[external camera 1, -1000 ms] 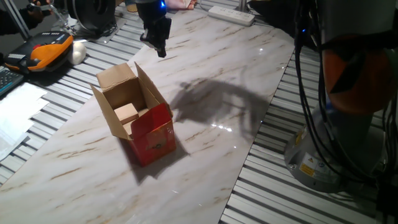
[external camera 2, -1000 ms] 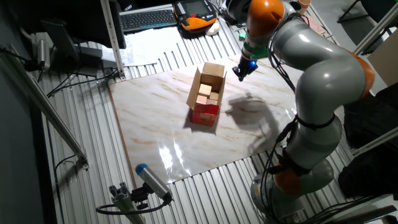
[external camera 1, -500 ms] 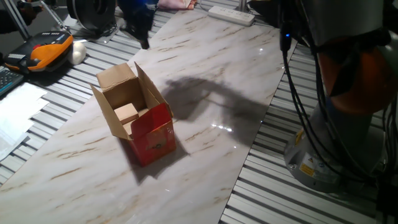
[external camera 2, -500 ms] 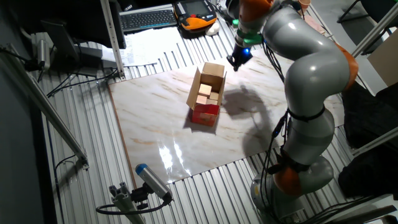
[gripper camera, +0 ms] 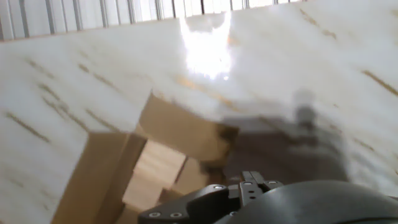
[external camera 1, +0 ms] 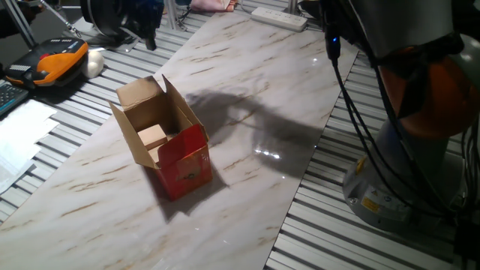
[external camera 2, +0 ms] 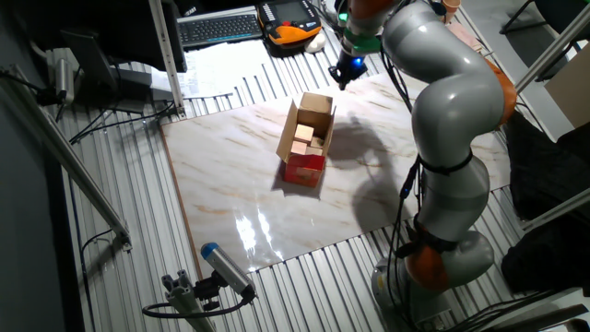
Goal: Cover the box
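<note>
**A:** What's changed on your end?

**B:** Starting close in: in the hand view the box (gripper camera: 149, 168) fills the lower left, brown flaps up and the inside showing. It hasn't moved; it's the gripper (external camera 2: 348, 67) that has. Over the last second I've watched it slide from beside the box's far flap out to the upper left of one fixed view (external camera 1: 145, 30), now behind the box and apart from it.

**A:** Jaws?

**B:** Shut. They're dark and blurred in both fixed views, but the hand view shows the fingers closed together.

**A:** So, for covering?

**B:** Nothing folded yet. I'm moving up and away from the box.

**A:** Room?

**B:** The marble table (external camera 1: 247, 187) is bare to the lower right of the box. Farther off, the orange device (external camera 1: 58, 60) sits at the upper left, beyond the marble's edge, near my gripper.
</note>
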### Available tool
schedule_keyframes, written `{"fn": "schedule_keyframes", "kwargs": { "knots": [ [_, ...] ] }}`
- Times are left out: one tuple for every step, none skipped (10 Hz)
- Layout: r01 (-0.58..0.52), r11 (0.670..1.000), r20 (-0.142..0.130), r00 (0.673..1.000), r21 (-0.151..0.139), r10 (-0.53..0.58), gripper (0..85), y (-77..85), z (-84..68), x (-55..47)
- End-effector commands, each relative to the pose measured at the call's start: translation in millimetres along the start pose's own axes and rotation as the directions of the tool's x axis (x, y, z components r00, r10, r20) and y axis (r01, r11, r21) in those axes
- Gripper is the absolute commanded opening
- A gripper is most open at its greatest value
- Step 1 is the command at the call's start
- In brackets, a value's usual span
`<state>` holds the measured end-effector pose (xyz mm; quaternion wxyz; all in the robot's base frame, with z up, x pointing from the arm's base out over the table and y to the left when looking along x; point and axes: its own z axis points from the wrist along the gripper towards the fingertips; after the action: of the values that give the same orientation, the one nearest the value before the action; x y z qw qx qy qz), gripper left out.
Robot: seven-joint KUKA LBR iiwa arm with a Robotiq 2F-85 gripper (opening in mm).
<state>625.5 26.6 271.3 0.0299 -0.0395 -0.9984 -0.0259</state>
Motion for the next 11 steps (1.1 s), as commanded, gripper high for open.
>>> {"fn": "schedule_keyframes", "kwargs": {
  "knots": [
    [0.000, 1.000, 0.011, 1.000, 0.003, 0.000, 0.0, 1.7, 4.7, -2.8],
    [-0.002, 1.000, 0.017, 1.000, 0.005, 0.002, 0.0, 3.7, 9.9, -7.2],
    [-0.010, 1.000, 0.017, 1.000, -0.005, 0.010, 0.0, 6.2, 12.9, -12.4],
    [-0.011, 1.000, 0.017, 1.000, -0.005, 0.012, 0.0, 8.4, 14.8, -16.8],
    [-0.013, 1.000, 0.015, 1.000, -0.005, 0.013, 0.0, 9.2, 16.0, -18.6],
    [-0.014, 1.000, 0.016, 1.000, -0.012, 0.015, 0.0, 9.2, 16.0, -18.6],
    [-0.016, 1.000, 0.020, 1.000, -0.007, 0.016, 0.0, 9.2, 16.0, -18.6],
    [-0.019, 1.000, 0.020, 1.000, -0.006, 0.019, 0.0, 9.2, 16.0, -18.6],
    [-0.019, 1.000, 0.019, 1.000, -0.013, 0.019, 0.0, 8.3, 15.6, -20.0],
    [-0.022, 0.999, 0.021, 1.000, -0.027, 0.022, 0.0, 7.7, 17.7, -20.9],
    [-0.024, 0.999, 0.034, 0.999, -0.028, 0.024, 0.0, 8.6, 22.4, -20.5]
  ]
}}
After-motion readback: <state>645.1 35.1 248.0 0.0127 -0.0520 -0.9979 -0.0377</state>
